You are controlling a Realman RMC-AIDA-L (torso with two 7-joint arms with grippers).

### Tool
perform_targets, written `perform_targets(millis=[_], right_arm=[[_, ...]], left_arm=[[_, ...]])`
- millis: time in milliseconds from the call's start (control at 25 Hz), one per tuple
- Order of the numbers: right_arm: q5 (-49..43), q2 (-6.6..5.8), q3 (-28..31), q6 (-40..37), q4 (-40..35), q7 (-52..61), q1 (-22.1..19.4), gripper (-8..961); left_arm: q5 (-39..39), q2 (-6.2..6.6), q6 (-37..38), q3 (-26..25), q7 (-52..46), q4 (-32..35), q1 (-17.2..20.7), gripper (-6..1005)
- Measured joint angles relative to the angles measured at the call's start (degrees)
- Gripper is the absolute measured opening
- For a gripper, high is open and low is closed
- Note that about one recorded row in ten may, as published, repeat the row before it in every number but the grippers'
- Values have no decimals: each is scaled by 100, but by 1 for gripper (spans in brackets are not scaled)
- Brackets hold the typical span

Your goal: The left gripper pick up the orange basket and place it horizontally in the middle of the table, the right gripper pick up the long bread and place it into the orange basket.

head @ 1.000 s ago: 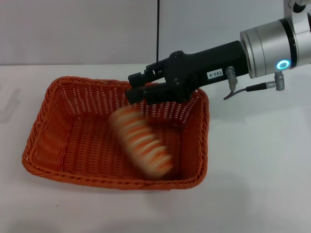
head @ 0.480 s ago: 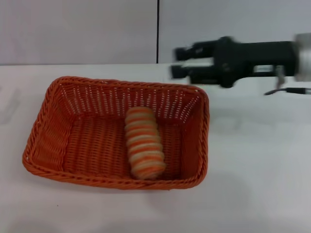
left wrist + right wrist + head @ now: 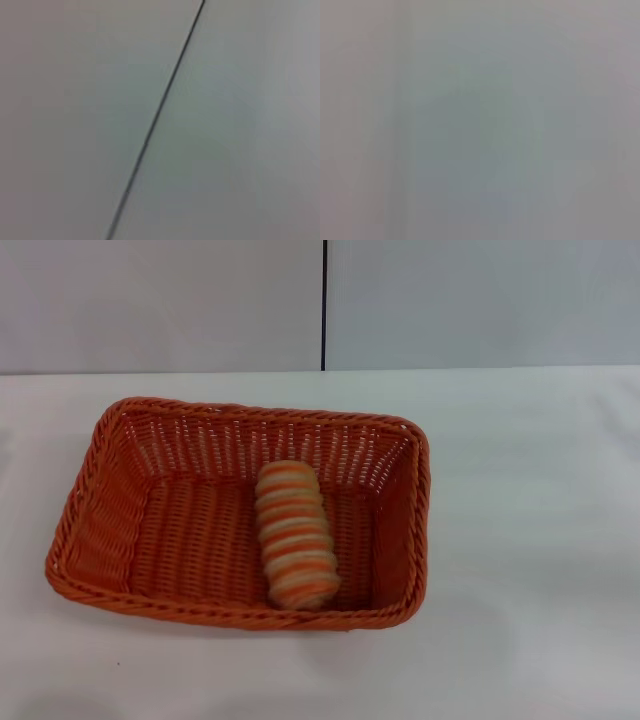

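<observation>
Gone from the head view since a second ago is the right tool; neither tool shows now, so I cannot tell their state. The long bread (image 3: 293,534) lies inside the orange basket (image 3: 100,530), mid-bench (image 3: 530,540). Both wrist views seem to show blank wall only. Retreat well: arms high, basket undisturbed.

no arm, no gripper in view

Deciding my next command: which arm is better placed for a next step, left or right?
Neither. The long bread already lies inside the orange basket on the table, and no gripper shows in any view. If the bread needed nudging, right, since it sits right of the basket's centre.
</observation>
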Motion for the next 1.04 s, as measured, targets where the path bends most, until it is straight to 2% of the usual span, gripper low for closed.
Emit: perform_targets(millis=[80,120,240,320,480,520,560,600,720,1040], right_arm=[[433,10,451,3,403,-478,-192,542],[899,19,855,-18,787,-929,-356,542],[1224,22,1119,-45,1071,-1233,-459,542],[1437,23,1323,-26,1267,-1417,-535,542],[1453,23,1509,12,1397,-1499,-536,542],[1456,22,1561,28,1444,-1537,-517,542],[1458,22,1589,45,1480,-1568,-492,542],[1459,22,1603,60,1498,-1589,-472,542],[1468,24,1685,88,1547,-1613,-376,542],[1518,29,1837,45,1618,-1622,-249,542]], left_arm=[[-142,-5,50,0,255,-181,34,634],[-304,-6,98,-7,534,-364,61,634],[-530,-12,138,-62,962,-672,90,634],[-901,-36,176,-384,1860,-1268,96,634],[-901,-36,176,-384,1860,-1268,96,634],[-1035,-64,211,-922,3112,-1864,64,634],[-1035,-64,211,-922,3112,-1864,64,634],[-1037,-72,197,-1011,3923,-2070,45,634],[-1040,-74,179,-1018,4402,-2174,19,634],[-1067,-71,136,-1031,4477,-2195,-49,634]])
